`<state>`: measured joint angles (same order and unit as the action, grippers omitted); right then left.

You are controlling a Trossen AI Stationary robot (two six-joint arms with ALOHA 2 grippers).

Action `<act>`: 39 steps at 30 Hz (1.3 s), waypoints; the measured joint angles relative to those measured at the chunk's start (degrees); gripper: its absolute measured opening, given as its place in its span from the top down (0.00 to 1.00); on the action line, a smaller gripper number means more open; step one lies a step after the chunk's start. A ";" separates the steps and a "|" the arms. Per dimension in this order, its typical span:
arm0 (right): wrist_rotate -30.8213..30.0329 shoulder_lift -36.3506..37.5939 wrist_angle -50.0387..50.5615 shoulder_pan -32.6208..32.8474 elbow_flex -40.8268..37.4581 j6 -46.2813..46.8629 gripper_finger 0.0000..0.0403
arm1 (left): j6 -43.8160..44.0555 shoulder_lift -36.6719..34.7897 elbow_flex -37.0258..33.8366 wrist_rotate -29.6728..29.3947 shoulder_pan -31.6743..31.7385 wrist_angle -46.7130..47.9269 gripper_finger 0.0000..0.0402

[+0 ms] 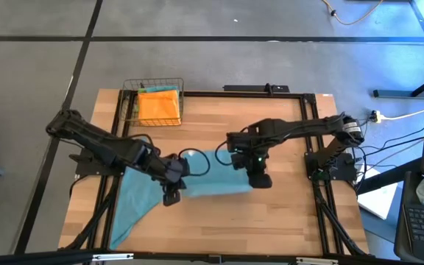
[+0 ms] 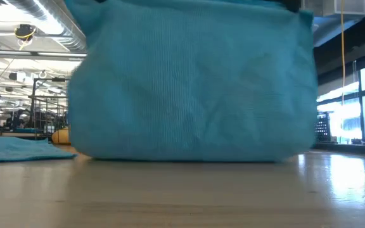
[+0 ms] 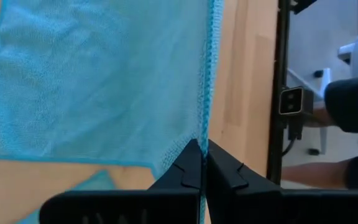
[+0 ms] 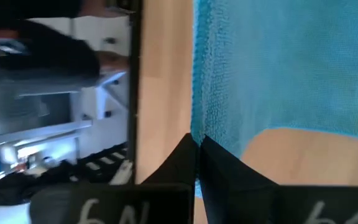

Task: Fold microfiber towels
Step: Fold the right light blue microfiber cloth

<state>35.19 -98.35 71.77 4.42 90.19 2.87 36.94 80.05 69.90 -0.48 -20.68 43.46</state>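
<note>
A teal microfiber towel (image 1: pixel 216 175) is stretched between my two grippers over the middle of the table. In the low view it hangs as a broad sheet (image 2: pixel 195 82), and its lower fold rests on the tabletop. My left gripper (image 1: pixel 171 196) is shut on its left end and my right gripper (image 1: pixel 260 181) is shut on its right end. More teal cloth (image 1: pixel 132 213) lies flat toward the near left corner; whether it is a second towel I cannot tell. An orange towel (image 1: pixel 158 105) lies folded in a wire basket (image 1: pixel 129 92). My left gripper pinches the teal towel's hemmed edge (image 3: pixel 207 127) between its two shut fingers (image 3: pixel 188 168), slanting down from above. The towel spreads away from the fingers toward the table. My right gripper pinches the towel's edge (image 4: pixel 197 121) between its two shut fingers (image 4: pixel 219 162), also slanting down from above. The cloth spreads flat beyond the fingers, over the wood.
The wire basket stands at the table's far left. A black frame (image 1: pixel 311 140) runs around the tabletop. Bare wood (image 1: pixel 285 228) shows at the near right. Cables and equipment (image 1: pixel 389 169) lie beyond the right edge.
</note>
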 joint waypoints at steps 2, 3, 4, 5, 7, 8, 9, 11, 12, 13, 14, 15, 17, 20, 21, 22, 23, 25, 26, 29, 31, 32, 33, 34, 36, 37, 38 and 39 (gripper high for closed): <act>1.14 0.00 -1.71 0.38 -1.14 -0.04 0.97 | 1.47 0.01 -1.48 0.07 -0.55 -1.97 1.00; 1.19 0.00 -2.41 0.46 -1.47 -0.11 0.96 | 1.93 0.02 -2.04 0.08 -0.77 -2.84 1.00; 1.18 0.00 -3.00 0.47 -1.80 -0.21 0.96 | 2.32 0.02 -2.48 0.09 -0.89 -3.52 1.00; 1.05 0.00 -3.69 0.47 -2.06 -0.33 0.96 | 2.76 -0.02 -2.99 0.09 -0.91 -3.94 1.00; 0.01 0.00 -4.35 0.43 -2.50 -0.43 0.96 | 3.03 -0.02 -4.30 0.08 -0.89 -4.54 1.00; -0.57 0.00 -4.38 0.42 -2.61 -0.82 0.96 | 3.03 -0.02 -5.01 0.08 -0.78 -5.14 1.00; -0.83 0.01 -4.59 0.40 -2.88 -1.56 0.96 | 3.03 -0.02 -5.71 0.06 -0.61 -5.81 1.00; -0.94 0.04 -4.94 0.40 -3.71 -2.79 0.96 | 2.99 -0.02 -6.99 0.05 -0.23 -7.12 1.00; -1.22 0.04 -5.12 0.42 -4.11 -3.35 0.96 | 2.73 -0.02 -7.63 0.02 0.05 -7.70 1.00; -1.67 0.04 -5.71 0.42 -4.67 -3.73 0.96 | 2.06 -0.02 -8.32 -0.01 0.39 -8.32 1.00; -2.45 0.09 -6.64 0.40 -5.50 -4.51 0.96 | 1.41 -0.05 -9.08 -0.22 0.82 -8.83 1.00; -3.60 0.09 -7.68 0.40 -6.36 -4.79 0.96 | 0.62 -0.04 -9.84 -0.59 1.36 -8.93 1.00; -7.55 0.02 -9.26 0.12 -7.75 -5.04 0.96 | -0.54 -0.04 -11.25 -0.92 2.63 -8.47 1.00; -14.09 0.04 -10.58 -0.76 -9.18 -4.96 0.95 | -1.85 -0.04 -13.46 -1.05 4.51 -8.56 1.00; -15.89 0.04 -11.35 -1.09 -9.60 -4.91 0.95 | -2.39 -0.04 -14.09 -1.04 5.11 -8.52 1.00; -17.55 0.04 -11.76 -1.52 -9.87 -4.90 0.95 | -2.83 -0.04 -14.50 -0.84 5.69 -8.46 1.00; -18.84 0.04 -11.96 -1.94 -9.94 -4.86 0.95 | -3.03 -0.04 -14.77 -0.41 6.25 -8.52 1.00; -20.63 0.04 -12.47 -2.82 -9.95 -5.05 0.95 | -3.08 -0.04 -15.09 0.40 7.39 -8.44 1.00; -21.06 0.04 -13.14 -3.29 -10.00 -5.30 0.95 | -3.38 -0.04 -15.13 0.70 7.88 -8.27 1.00; -21.19 0.04 -15.99 -4.69 -10.01 -6.44 0.95 | -5.79 -0.04 -15.13 0.52 9.06 -8.22 1.00; -21.19 0.04 -16.61 -5.61 -10.01 -6.68 0.95 | -7.17 -0.03 -15.13 -0.81 9.97 -8.24 1.00; -21.19 0.04 -16.90 -6.01 -10.01 -7.25 0.95 | -7.63 -0.03 -15.13 -1.70 10.46 -8.24 1.00; -21.21 0.04 -17.15 -6.38 -10.01 -7.84 0.95 | -8.09 -0.04 -15.13 -2.55 10.99 -8.24 1.00; -21.32 0.04 -17.25 -6.75 -10.01 -8.40 0.95 | -8.59 -0.04 -15.13 -3.22 11.44 -8.24 1.00; -22.07 0.04 -17.42 -7.45 -10.01 -9.30 0.95 | -9.80 -0.04 -15.13 -4.32 12.26 -8.26 1.00; -22.26 0.04 -17.44 -7.85 -10.01 -9.46 0.95 | -10.49 -0.02 -15.13 -4.85 12.64 -8.28 1.00; -22.46 0.04 -17.46 -8.22 -10.01 -9.60 0.95 | -11.30 -0.04 -15.13 -5.32 13.03 -8.28 1.00; -22.56 0.04 -17.56 -8.58 -10.01 -9.71 0.95 | -11.92 -0.04 -15.13 -5.80 13.43 -8.29 1.00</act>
<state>12.63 -98.30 54.21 -4.17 80.18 -6.84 25.02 80.01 54.76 -6.28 -7.25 35.17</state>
